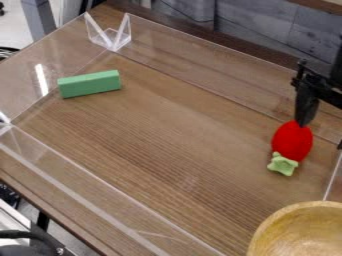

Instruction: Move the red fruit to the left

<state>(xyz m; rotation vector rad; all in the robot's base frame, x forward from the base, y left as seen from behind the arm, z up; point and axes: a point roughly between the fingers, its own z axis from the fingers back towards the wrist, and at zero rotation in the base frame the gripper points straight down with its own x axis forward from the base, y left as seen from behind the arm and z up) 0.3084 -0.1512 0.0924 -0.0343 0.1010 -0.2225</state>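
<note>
The red fruit is a matte red strawberry lying on the wooden table near the right edge, with its pale green leafy cap pointing toward the camera. My gripper hangs just above and behind it, pointing down, open and empty. Only its left finger shows clearly, with its tip right over the top of the fruit. The rest of the gripper is cut off by the right edge of the picture.
A green rectangular block lies at the far left. A wooden bowl sits at the bottom right corner. Low clear acrylic walls ring the tabletop, and a clear V-shaped stand is at the back left.
</note>
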